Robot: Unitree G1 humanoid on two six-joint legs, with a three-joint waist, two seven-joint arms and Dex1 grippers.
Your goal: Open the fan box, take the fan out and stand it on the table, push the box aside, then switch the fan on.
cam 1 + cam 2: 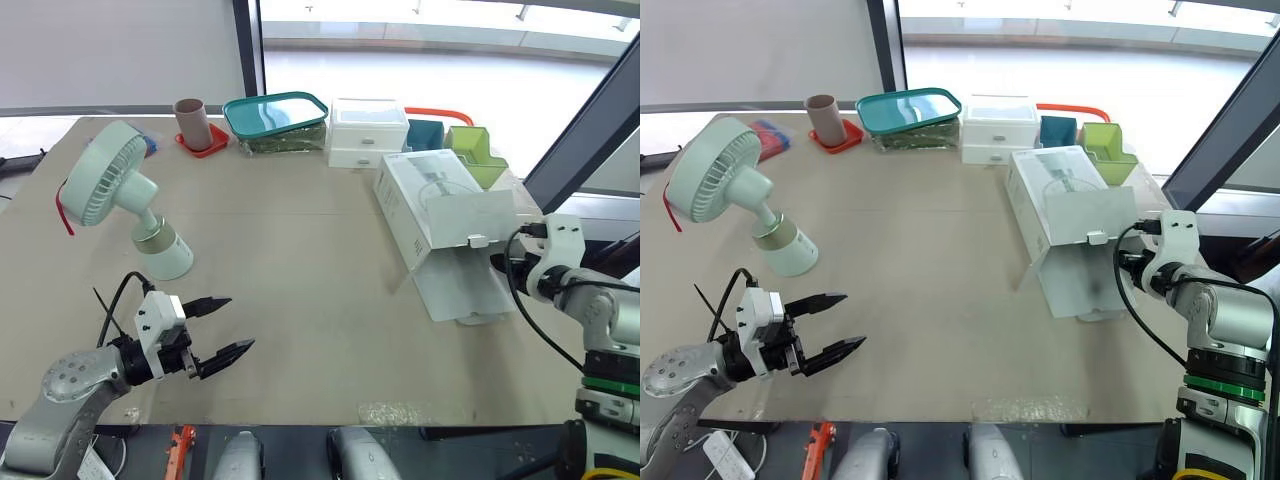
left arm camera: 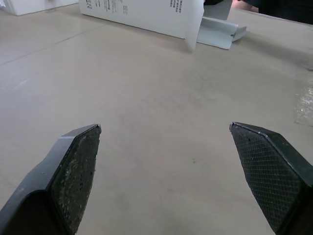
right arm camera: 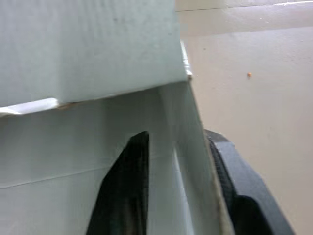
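Observation:
A pale green fan (image 1: 110,185) stands on its base at the table's left, its head tilted back. The white fan box (image 1: 440,200) lies on its side at the right, its end flap hanging open toward the front. My right gripper (image 3: 176,133) is at that open end; one finger (image 3: 128,186) is inside the box and the other outside, opening around the box wall. My left gripper (image 1: 240,322) hovers open and holds nothing over bare table near the front left, in front of the fan.
Along the back stand a brown cup (image 1: 190,122) on a red coaster, a teal lidded container (image 1: 275,115), a white drawer unit (image 1: 368,132) and blue and green bins (image 1: 475,155). A scrap of clear plastic (image 1: 395,412) lies near the front edge.

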